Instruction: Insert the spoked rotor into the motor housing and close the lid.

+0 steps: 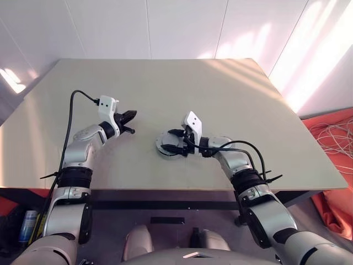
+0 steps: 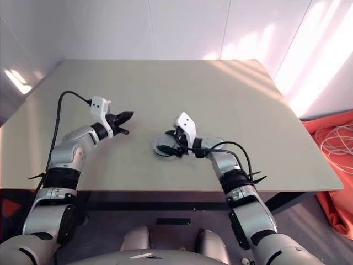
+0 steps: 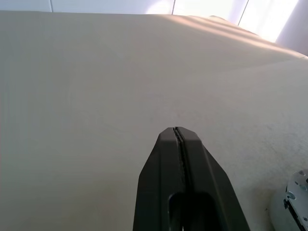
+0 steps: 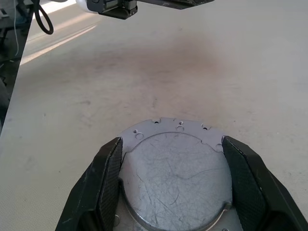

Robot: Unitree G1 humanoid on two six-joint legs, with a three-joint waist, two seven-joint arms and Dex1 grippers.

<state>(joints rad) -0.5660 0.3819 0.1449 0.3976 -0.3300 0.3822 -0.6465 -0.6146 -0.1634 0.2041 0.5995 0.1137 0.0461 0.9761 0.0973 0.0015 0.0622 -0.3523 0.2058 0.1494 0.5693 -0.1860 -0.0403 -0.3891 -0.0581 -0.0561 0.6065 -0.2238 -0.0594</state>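
Observation:
The motor housing is a round silver part lying flat at the middle of the beige table; its flange with small holes shows past the lid. The lid, a scratched silver-grey disc, lies on top of the housing. My right gripper reaches in from the right, its two black fingers pressed against opposite sides of the lid's rim. The spoked rotor is hidden. My left gripper hovers shut and empty to the left of the housing, a hand's width away, fingertips pressed together.
The table's front edge runs just below both arms. Bare tabletop stretches behind and to the right of the housing. On the floor at the right lie an orange sheet and loose white cables. A blue can stands on the floor at the left.

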